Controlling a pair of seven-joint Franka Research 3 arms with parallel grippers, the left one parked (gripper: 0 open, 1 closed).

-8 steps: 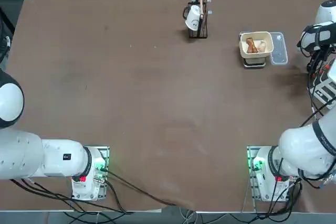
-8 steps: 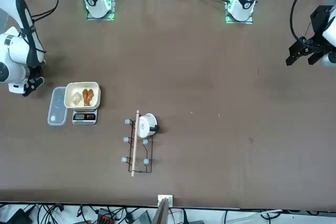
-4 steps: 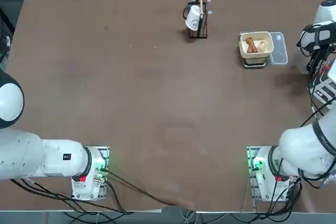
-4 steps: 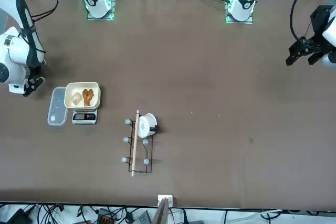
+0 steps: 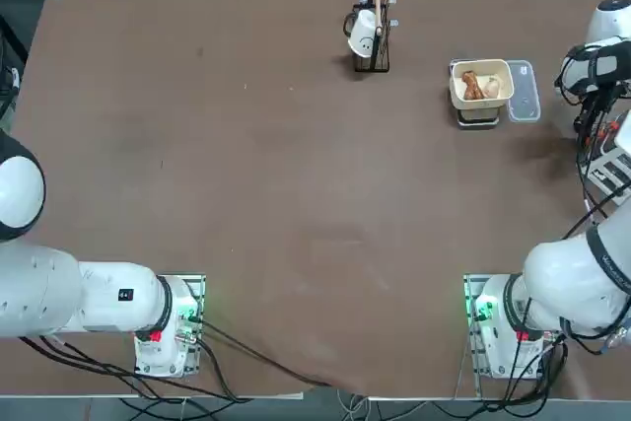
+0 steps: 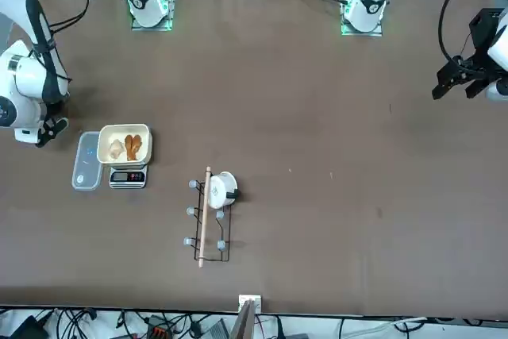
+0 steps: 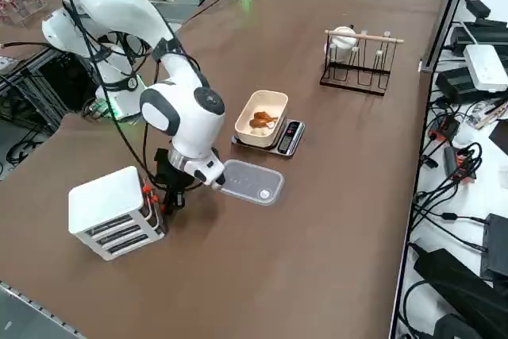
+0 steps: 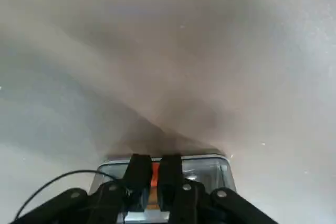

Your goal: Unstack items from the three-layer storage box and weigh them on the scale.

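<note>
The white three-layer storage box [image 7: 115,210] stands near the table's right edge, with small red and orange tabs on its side. My right gripper [image 7: 164,198] reaches down to that side. In the wrist view the right gripper [image 8: 154,165] is shut on an orange tab [image 8: 154,176] of a greyish drawer front [image 8: 210,169]. The scale [image 7: 287,137] carries a cream tray [image 7: 271,102] with brown and pale items [image 7: 260,122] in it. From overhead the tray [image 5: 503,74], the items [image 5: 476,86] and the scale [image 5: 478,118] show, while the arm hides the gripper.
A clear rectangular lid [image 7: 252,181] lies flat between the scale and the box. A dark upright stand with a white cup [image 7: 348,40] stands at the far edge, also the stand [image 5: 373,36]. Cables and devices lie beyond the table's far edge.
The right arm's wrist has shifted slightly at the table's right edge. The scale, tray and stand have not moved.
</note>
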